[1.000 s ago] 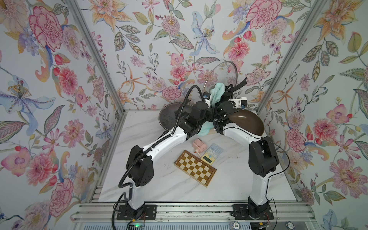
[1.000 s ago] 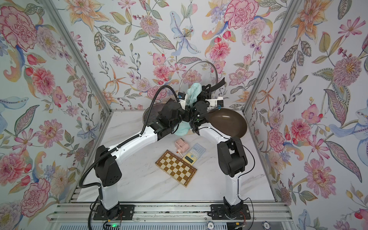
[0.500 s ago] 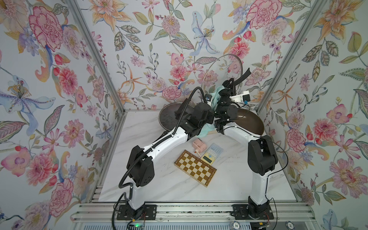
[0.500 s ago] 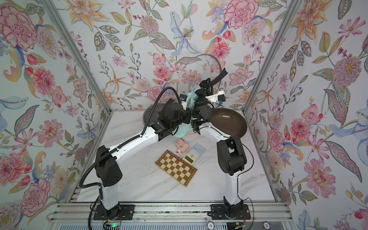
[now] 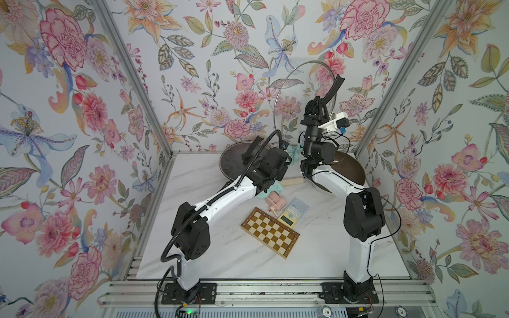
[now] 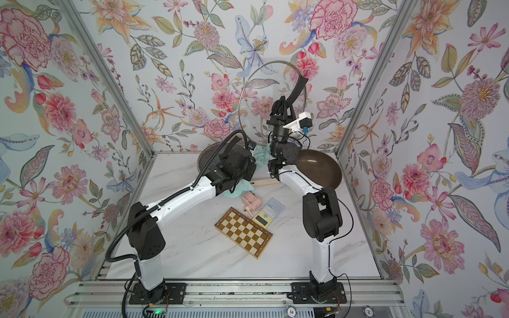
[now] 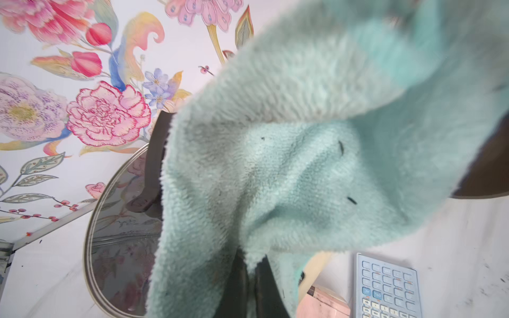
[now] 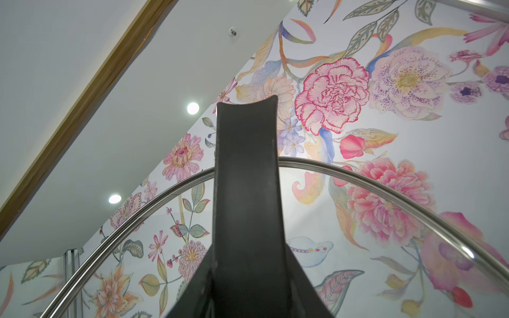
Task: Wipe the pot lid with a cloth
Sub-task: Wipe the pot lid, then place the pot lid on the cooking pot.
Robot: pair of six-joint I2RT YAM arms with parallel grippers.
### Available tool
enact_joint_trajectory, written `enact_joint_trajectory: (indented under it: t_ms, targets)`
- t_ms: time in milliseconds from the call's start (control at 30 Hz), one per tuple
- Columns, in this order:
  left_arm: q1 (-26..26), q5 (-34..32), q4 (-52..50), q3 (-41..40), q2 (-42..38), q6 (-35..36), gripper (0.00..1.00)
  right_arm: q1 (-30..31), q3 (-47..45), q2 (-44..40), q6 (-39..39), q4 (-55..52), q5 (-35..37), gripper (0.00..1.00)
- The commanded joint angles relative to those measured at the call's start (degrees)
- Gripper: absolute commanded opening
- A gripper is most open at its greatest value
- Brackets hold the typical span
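The pot lid [image 5: 297, 88], upright near the back wall, clamped at its black handle [image 5: 334, 88] by the right gripper [image 5: 319, 106]; glass, likely stiff, slick, breakable; left gripper [image 7: 252, 278] closed on the soft, light cloth [image 7: 303, 165] below it.

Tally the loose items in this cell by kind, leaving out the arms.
Glass pot lids: 2, raised lid and tabletop lid
Dark pan: 1
Mint cloth: 1
Chessboard: 1
Calculator: 1
Pink boxy item: 1
Total: 7

left gripper [image 7: 252, 265]: mostly buried in cloth [image 7: 275, 165] | calculator [image 7: 385, 289]: cut by frame edge
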Motion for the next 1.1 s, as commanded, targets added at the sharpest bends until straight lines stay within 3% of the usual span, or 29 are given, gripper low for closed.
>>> enact_joint_trajectory:
  t_ms: [0,100,267,400,567,733,867,1067]
  targets:
    - [0.6,1.0,5.5,-1.4,-8.3,2.6,0.0,-0.4,-0.8,-6.1,-6.4,2.9,-6.9,0.0]
    - [1.5,-0.3,5.9,-2.8,-12.2,4.2,0.0,-0.6,-3.0,-7.5,-11.4,1.2,-8.3,0.0]
    - [3.5,-12.9,2.2,-2.7,-16.1,8.0,0.0,-0.6,-7.1,-10.4,-20.8,-2.8,-8.7,0.0]
    - [5.2,-17.3,6.2,-6.0,-21.2,8.4,0.0,-1.2,-11.4,-13.2,-25.1,-7.9,-8.7,0.0]
    - [5.9,-16.3,15.1,-13.4,-25.8,8.0,0.0,-5.7,-18.8,-18.1,-24.9,-19.5,-7.6,0.0]
    - [5.9,-13.6,16.4,-14.9,-25.3,6.8,0.0,-12.8,-23.0,-21.4,-20.2,-35.4,-8.4,0.0]
    - [5.9,-11.3,17.6,-15.3,-24.6,5.9,0.0,-17.7,-27.7,-21.3,-16.7,-36.7,-8.9,0.0]
    - [5.9,-9.6,17.5,-14.1,-22.8,4.5,0.0,-20.5,-30.4,-16.0,-17.6,-30.8,-11.8,0.0]
